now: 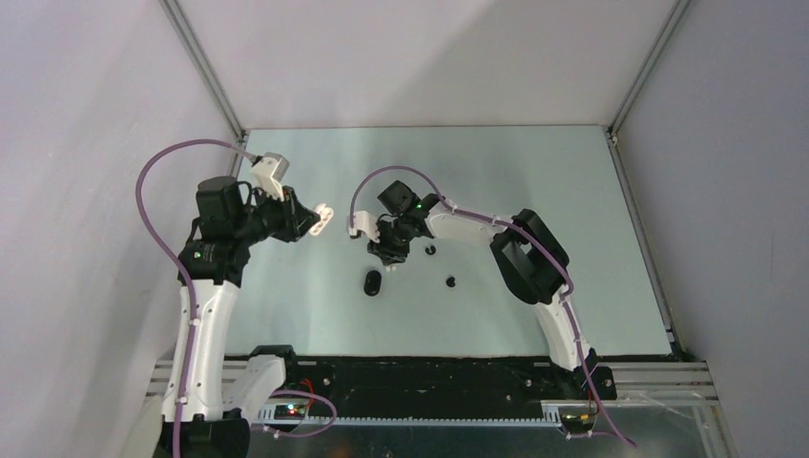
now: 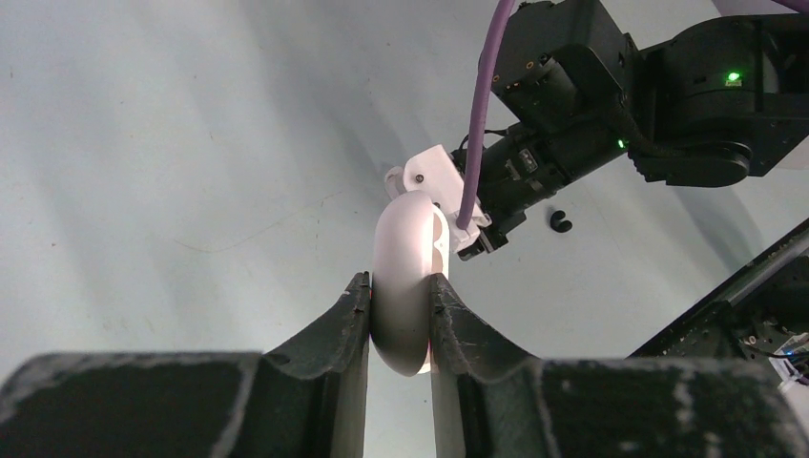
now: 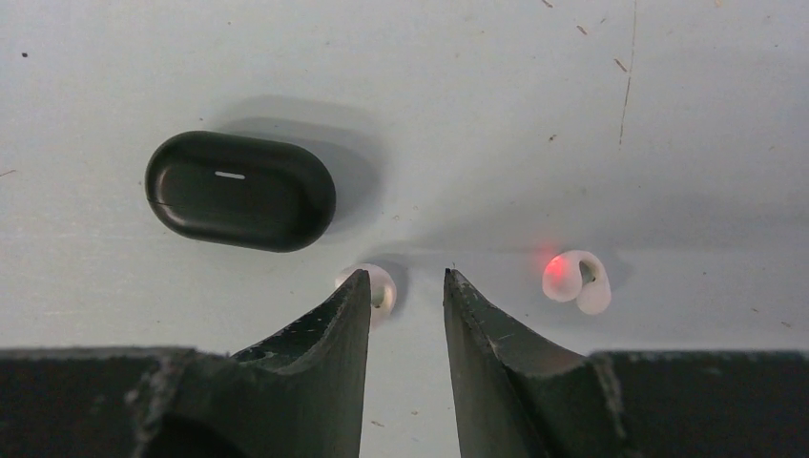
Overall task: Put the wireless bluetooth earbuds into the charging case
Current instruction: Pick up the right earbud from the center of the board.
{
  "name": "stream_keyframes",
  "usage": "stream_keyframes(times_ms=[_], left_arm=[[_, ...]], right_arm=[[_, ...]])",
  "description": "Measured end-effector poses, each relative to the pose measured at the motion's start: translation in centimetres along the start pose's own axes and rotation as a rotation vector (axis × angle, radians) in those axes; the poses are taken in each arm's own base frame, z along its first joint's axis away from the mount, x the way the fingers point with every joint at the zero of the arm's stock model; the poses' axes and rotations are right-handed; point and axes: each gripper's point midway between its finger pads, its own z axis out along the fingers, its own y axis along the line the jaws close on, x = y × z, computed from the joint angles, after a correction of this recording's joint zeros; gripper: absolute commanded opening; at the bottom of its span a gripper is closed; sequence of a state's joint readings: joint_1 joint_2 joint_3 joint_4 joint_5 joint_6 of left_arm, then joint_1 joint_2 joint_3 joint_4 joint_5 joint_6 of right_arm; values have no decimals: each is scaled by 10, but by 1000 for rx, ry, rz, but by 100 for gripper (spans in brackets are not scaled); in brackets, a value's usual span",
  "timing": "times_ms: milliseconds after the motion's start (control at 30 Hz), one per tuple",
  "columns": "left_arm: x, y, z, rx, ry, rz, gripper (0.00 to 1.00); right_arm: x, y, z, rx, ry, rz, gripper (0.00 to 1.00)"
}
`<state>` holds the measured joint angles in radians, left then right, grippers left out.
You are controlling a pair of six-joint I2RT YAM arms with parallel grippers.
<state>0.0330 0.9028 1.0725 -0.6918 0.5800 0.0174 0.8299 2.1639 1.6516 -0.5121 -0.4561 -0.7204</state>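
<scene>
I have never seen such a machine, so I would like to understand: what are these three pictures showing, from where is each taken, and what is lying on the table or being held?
These are two robot arms bolted to a table. The overhead view looks down on both. The other two views come from cameras on the wrists, so each shows its own two dark fingers.

The left gripper is closed on a white case, held above the table. The right gripper is open and holds nothing. Below it lie a closed black case and two white earbuds; one is partly hidden by a finger. Two black earbuds lie farther right.
</scene>
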Motion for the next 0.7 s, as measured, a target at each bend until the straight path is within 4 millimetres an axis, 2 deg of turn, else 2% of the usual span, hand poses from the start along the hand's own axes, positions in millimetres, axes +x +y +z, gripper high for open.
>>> stream_keyframes(times_ms=[300, 433, 700], left_arm=[[0, 0, 0, 0, 0, -1, 0], [0, 0, 0, 1, 0, -1, 0], [0, 0, 0, 3, -1, 0, 0]], right_arm=[[5, -4, 0, 11, 14, -30, 37], [11, 1, 2, -5, 26, -29, 36], [12, 7, 0, -32, 17, -46, 33]])
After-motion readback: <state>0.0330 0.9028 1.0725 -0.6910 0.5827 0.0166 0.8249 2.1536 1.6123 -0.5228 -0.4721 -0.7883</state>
